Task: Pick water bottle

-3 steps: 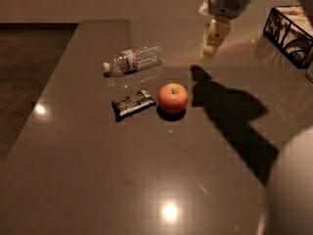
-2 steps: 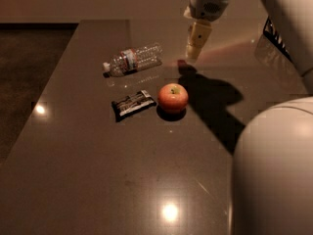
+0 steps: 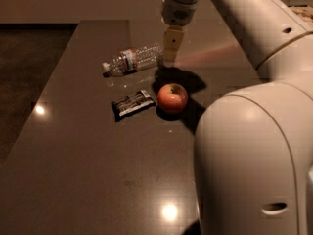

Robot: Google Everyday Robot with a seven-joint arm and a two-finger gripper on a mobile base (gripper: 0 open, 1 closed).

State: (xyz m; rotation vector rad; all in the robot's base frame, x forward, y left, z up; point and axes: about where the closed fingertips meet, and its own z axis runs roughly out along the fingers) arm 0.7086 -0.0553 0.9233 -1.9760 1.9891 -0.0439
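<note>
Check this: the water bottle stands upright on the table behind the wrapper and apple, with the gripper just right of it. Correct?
No. In the camera view the water bottle lies on its side, not upright. The rest holds: it is on the table behind the wrapper and apple, with the gripper just right of it.

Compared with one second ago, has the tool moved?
Yes. The tool moved left, from right of the apple to beside the base end of the water bottle, which stayed put.
</note>
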